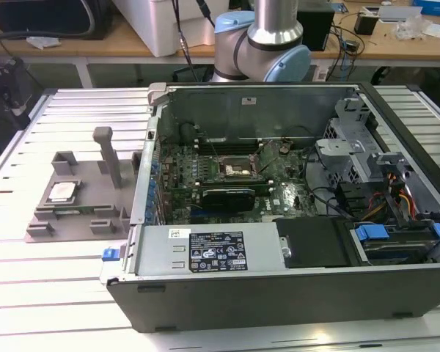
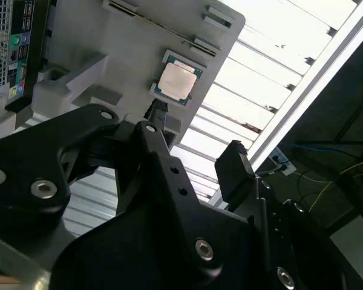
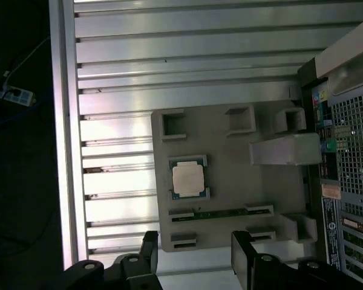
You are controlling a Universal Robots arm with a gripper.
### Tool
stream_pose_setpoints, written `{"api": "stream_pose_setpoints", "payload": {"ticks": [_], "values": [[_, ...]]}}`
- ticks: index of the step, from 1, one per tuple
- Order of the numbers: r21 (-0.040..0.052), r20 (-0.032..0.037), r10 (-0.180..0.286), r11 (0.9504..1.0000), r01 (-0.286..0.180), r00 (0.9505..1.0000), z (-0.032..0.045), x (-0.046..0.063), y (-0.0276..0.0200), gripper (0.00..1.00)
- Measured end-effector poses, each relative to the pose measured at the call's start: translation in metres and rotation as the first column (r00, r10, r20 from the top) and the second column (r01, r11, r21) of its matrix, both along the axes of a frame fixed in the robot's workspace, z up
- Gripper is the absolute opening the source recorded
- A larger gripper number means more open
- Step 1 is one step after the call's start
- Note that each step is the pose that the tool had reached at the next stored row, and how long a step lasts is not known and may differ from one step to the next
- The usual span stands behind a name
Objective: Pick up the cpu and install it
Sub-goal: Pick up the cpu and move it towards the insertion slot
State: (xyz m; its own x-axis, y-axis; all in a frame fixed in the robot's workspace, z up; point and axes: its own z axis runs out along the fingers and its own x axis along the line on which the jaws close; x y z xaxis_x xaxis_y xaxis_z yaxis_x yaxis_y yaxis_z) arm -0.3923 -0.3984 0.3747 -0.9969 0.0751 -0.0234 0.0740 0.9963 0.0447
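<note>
The cpu (image 1: 62,191) is a small square chip with a silver top. It lies flat in a recess of a grey holder plate (image 1: 81,216) on the slatted table, at the exterior view's left of the open computer case. In both wrist views the cpu (image 3: 188,179) (image 2: 179,78) sits well below and ahead of my gripper (image 3: 195,257) (image 2: 193,139). The two black fingers (image 3: 148,248) stand apart and open, with nothing between them. The black socket frame (image 1: 240,167) shows on the green motherboard inside the case.
The holder plate (image 3: 230,151) carries raised blocks and a tall post (image 1: 106,150) close to the cpu. The case wall (image 1: 143,183) stands beside the plate. A long black card (image 1: 229,196) lies just in front of the socket. Cables and drive bays (image 1: 374,191) crowd the case's right side.
</note>
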Motion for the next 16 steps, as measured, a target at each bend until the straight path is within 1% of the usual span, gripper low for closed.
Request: {"api": "stream_pose_setpoints", "payload": {"ticks": [1,2,3,5,7,8,11,12,13,14,15,16], "values": [[-0.0102,-0.0006,0.002,0.9999,-0.002,1.0000,-0.0004,0.000,0.0006,0.60],[-0.0128,-0.0007,0.004,0.9999,-0.004,1.0000,-0.0015,0.001,0.0015,0.60],[-0.0141,-0.0007,0.006,0.9999,-0.006,1.0000,-0.0030,0.001,0.0027,0.60],[-0.0145,-0.0008,0.016,0.9998,-0.016,0.9999,-0.0089,0.002,0.0067,0.60],[-0.0145,-0.0008,0.073,0.9973,-0.073,0.9974,-0.0193,0.002,0.0092,0.60],[-0.0145,-0.0007,0.084,0.9964,-0.084,0.9965,-0.0230,0.002,0.0103,0.60],[-0.0145,-0.0012,0.088,0.9960,-0.088,0.9961,-0.0340,0.004,0.0123,0.60],[-0.0139,-0.0067,0.088,0.9960,-0.088,0.9961,-0.0374,0.006,0.0127,0.60],[-0.0139,-0.0177,0.088,0.9960,-0.088,0.9960,-0.0403,0.009,0.0139,0.60],[-0.0163,-0.0239,0.086,0.9961,-0.087,0.9960,-0.0425,0.012,0.0150,0.60],[-0.0234,-0.0257,0.085,0.9961,-0.085,0.9961,-0.0444,0.014,0.0165,0.60],[-0.0316,-0.0274,0.084,0.9959,-0.085,0.9961,-0.0478,0.016,0.0200,0.60]]}}
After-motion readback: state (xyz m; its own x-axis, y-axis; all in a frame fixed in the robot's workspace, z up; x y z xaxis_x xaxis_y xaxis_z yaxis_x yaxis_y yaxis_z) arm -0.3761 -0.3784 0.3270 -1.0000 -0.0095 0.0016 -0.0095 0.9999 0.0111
